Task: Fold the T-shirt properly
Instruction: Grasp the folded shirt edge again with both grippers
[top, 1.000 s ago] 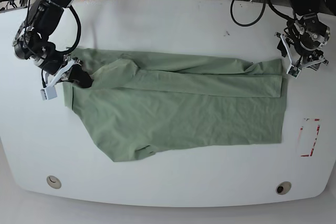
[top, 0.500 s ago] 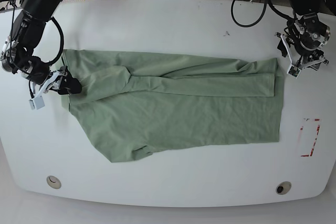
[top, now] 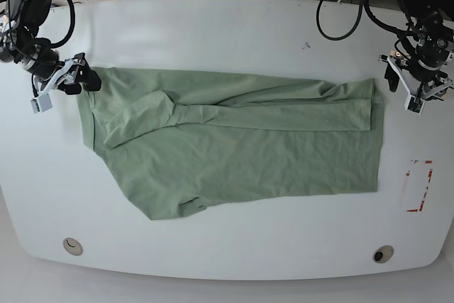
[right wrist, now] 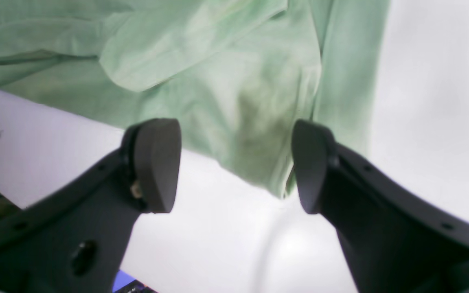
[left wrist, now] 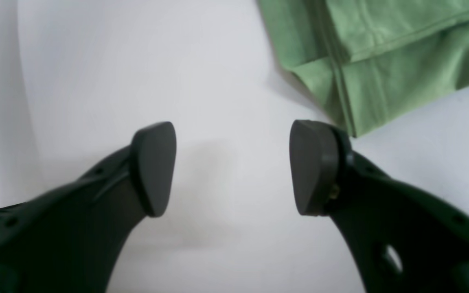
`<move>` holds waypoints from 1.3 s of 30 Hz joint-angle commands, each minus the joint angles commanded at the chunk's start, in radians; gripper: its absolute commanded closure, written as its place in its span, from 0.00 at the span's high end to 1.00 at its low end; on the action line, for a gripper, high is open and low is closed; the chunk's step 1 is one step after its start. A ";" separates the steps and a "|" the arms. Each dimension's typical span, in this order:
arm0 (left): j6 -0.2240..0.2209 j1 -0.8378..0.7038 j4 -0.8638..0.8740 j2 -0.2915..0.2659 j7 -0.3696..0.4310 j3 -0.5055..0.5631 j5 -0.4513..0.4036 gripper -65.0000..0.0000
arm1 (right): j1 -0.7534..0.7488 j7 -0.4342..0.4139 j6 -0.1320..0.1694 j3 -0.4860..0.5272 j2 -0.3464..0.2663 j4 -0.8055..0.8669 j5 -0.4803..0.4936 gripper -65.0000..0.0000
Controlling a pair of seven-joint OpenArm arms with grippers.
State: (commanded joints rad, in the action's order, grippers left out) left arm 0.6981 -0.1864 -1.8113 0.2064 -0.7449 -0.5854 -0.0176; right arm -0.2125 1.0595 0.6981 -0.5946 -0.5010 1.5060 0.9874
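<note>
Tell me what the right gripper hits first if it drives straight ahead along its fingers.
Probably the T-shirt: in the right wrist view the open right gripper points at its near edge, with green cloth filling the gap between the fingers. How far above the cloth it sits is unclear.

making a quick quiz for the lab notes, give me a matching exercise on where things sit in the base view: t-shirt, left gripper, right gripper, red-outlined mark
Things:
1. T-shirt
2. left gripper
3. right gripper
4. red-outlined mark

Places or states:
A. open, off the cloth, past the shirt's edge on the view's right
B. on the table near the view's right edge, below the shirt's corner
C. spread flat across the middle of the white table, upper strip folded over
D. open, at the shirt's corner on the view's left

Pairs: 1-C, 2-A, 3-D, 4-B
</note>
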 joint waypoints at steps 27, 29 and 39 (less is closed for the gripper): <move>-0.016 0.075 0.121 -0.077 0.002 0.029 0.018 0.64 | 0.071 -0.092 0.000 -0.006 0.204 0.002 -0.554 0.00; -0.010 0.075 0.150 -0.080 0.002 0.031 0.018 0.64 | 0.071 -0.092 0.000 -0.006 0.204 0.002 -0.552 0.00; -0.010 0.075 0.255 -0.075 0.002 0.075 0.018 0.61 | 0.069 -0.092 0.000 -0.008 0.204 0.003 -0.552 0.00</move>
State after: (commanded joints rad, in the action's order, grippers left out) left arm 0.6882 -0.1112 -1.5566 0.1312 -0.7434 -0.5102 0.0008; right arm -0.1435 0.9674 0.6981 -0.6022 -0.2969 1.5090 0.4350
